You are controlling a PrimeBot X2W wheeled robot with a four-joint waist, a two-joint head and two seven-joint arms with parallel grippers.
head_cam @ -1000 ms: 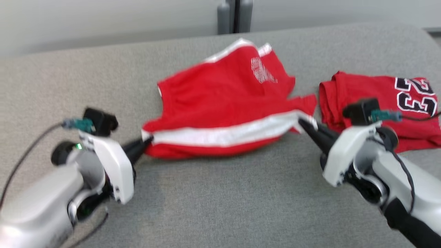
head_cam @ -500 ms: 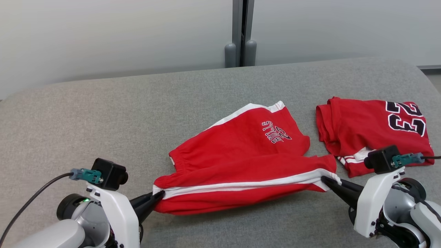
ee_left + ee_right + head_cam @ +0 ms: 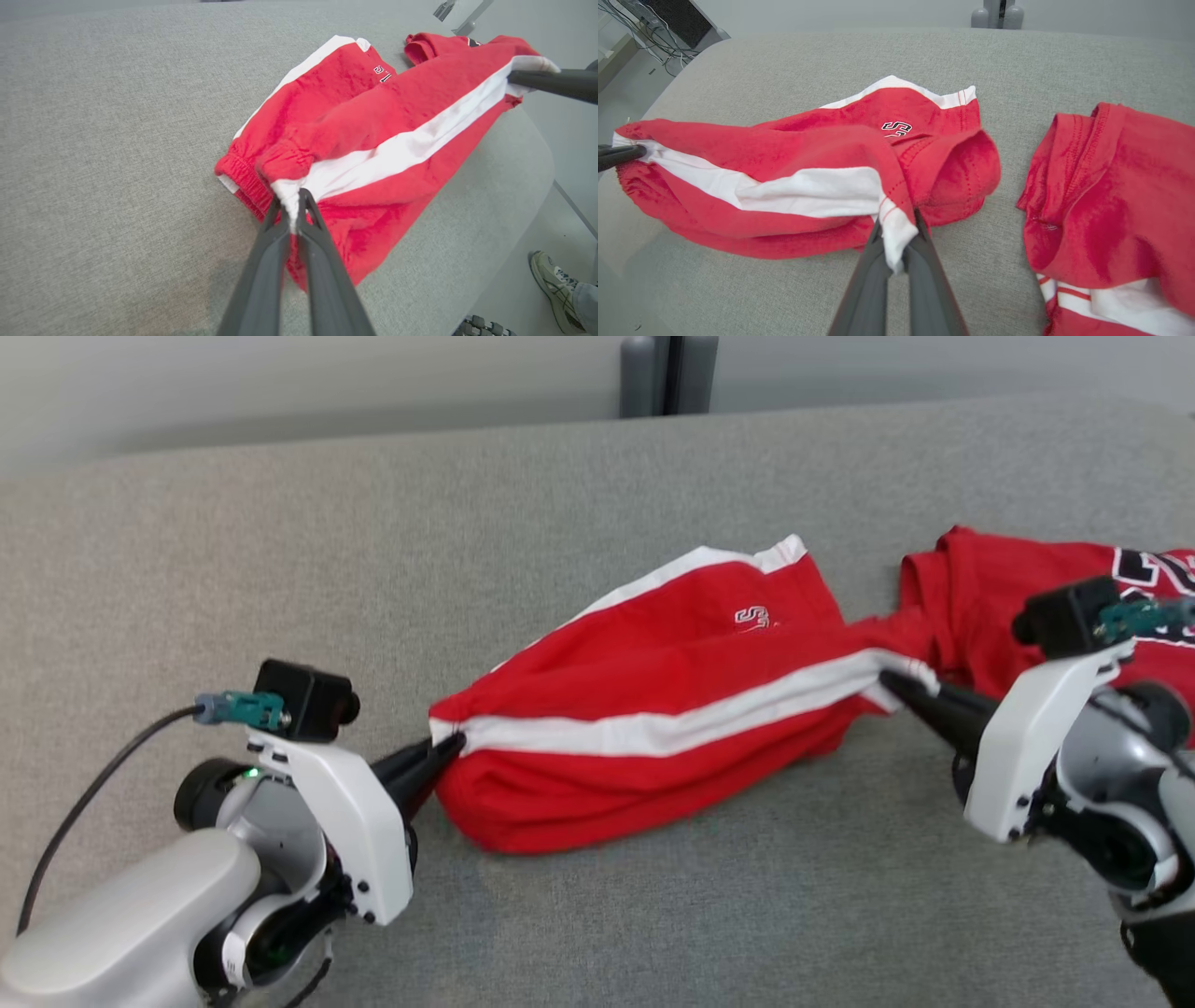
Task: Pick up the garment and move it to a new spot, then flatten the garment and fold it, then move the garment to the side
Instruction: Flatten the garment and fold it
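Soft, even light, no glare. My head view is slightly blurred. Under my left gripper (image 3: 290, 199) a faint shadow dims the grey surface (image 3: 117, 140); my wrist views bow at their edges.

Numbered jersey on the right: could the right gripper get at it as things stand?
Probably not yet: the right gripper is shut on the shorts at the hem. The jersey lies close beside it, uncovered.
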